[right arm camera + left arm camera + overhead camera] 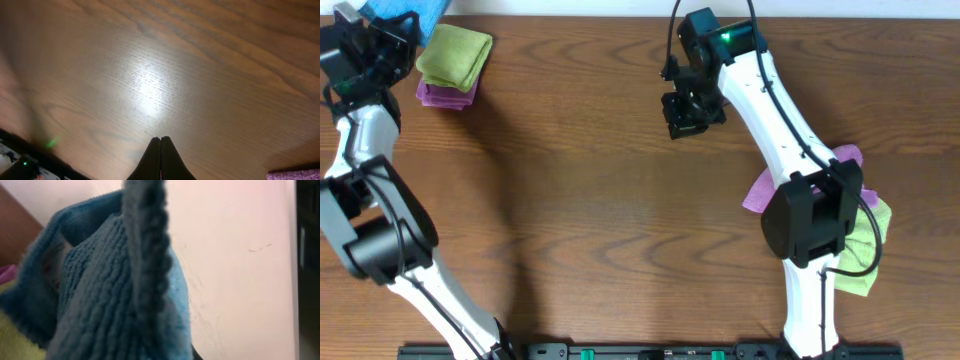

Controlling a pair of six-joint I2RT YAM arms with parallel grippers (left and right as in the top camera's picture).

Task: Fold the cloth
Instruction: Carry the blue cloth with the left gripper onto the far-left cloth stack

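At the far-left corner, the cloth (405, 12) bunches at the left fingers (400, 35).

cloth (415, 10) far left, stacked cloths (453, 58) beside

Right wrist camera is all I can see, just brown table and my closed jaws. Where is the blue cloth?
Observer: The blue cloth is at the far left edge of the table, up by the left arm.
Operator: Does the left arm have it?
Observer: Its wrist view is filled with blue cloth up close, and its jaws are closed on it, so yes.
Operator: Any other cloths over there?
Observer: A folded green cloth lies on a purple cloth right beside the blue one.
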